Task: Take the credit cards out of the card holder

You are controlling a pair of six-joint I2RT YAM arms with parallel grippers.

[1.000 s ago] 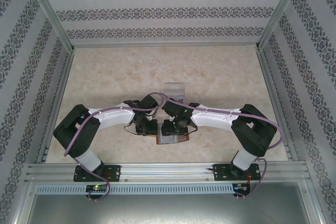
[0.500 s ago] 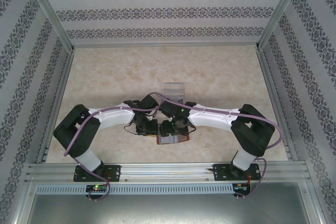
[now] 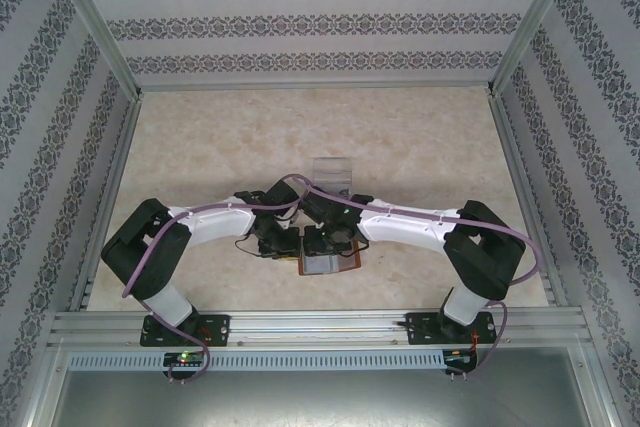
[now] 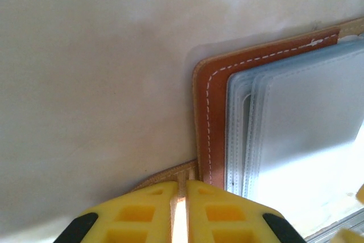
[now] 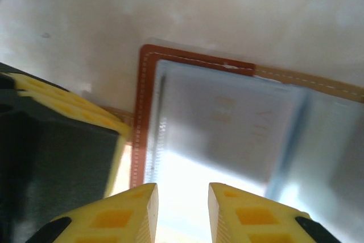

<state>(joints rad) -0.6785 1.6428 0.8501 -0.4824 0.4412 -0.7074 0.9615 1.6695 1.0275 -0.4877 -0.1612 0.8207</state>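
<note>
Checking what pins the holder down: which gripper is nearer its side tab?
Left. The left gripper is shut on the tab at the edge of the holder. The right gripper hangs open over the clear sleeves, beside the tab.

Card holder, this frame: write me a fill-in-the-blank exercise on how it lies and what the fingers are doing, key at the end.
The card holder lies ___ on the table, plastic sleeves facing up.
The stitching on its brown leather border is ___.
The fingers of the left gripper are shut on the holder's side ___.
The fingers of the right gripper stand ___ above the sleeves.
Missing words: open; white; tab; apart.
</note>
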